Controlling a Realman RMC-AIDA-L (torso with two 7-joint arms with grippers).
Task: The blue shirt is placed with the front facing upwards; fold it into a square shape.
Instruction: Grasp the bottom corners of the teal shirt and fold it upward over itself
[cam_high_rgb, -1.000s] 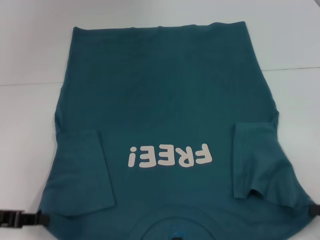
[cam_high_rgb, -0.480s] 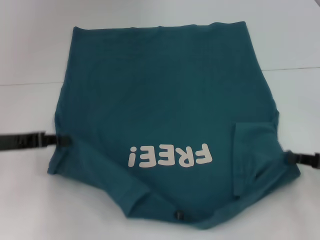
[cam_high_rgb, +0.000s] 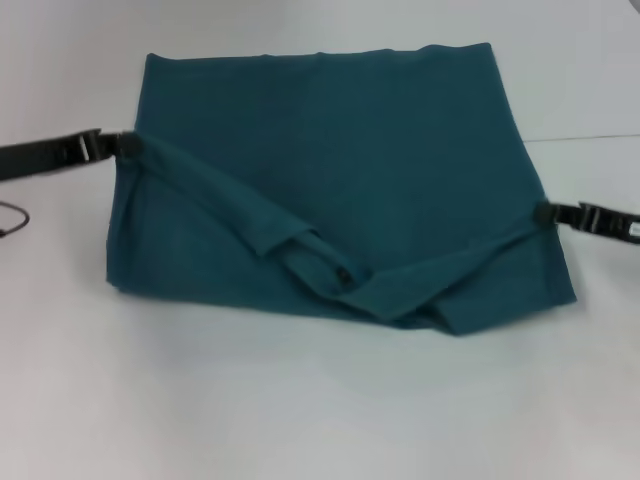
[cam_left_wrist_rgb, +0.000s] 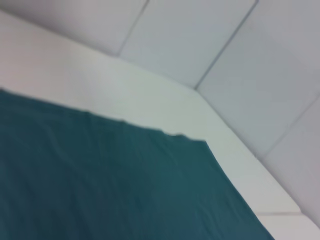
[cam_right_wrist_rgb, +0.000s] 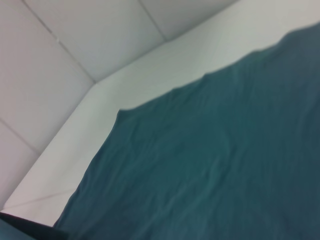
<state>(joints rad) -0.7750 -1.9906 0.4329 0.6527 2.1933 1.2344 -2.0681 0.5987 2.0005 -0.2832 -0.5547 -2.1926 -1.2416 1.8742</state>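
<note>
- Blue shirt (cam_high_rgb: 330, 210) mid-tabletop; near half doubled over toward the far edge, print hidden, fold sagging at centre.
- Right gripper (cam_high_rgb: 548, 212) fingers pinching right side edge.
- Left gripper (cam_high_rgb: 122, 146) fingers pinching left edge, farther back.
- Judgement: lengthwise fold unfinished; squaring remains.

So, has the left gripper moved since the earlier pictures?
Yes. The left gripper has moved away from the robot, carrying the blue shirt collar end toward the unmoved far hem.

A white table (cam_high_rgb: 300, 400) fills most of the head view. A dark cable (cam_high_rgb: 12, 218) loops at the left edge, and pale panelled walls (cam_left_wrist_rgb: 240, 60) rise behind.
</note>
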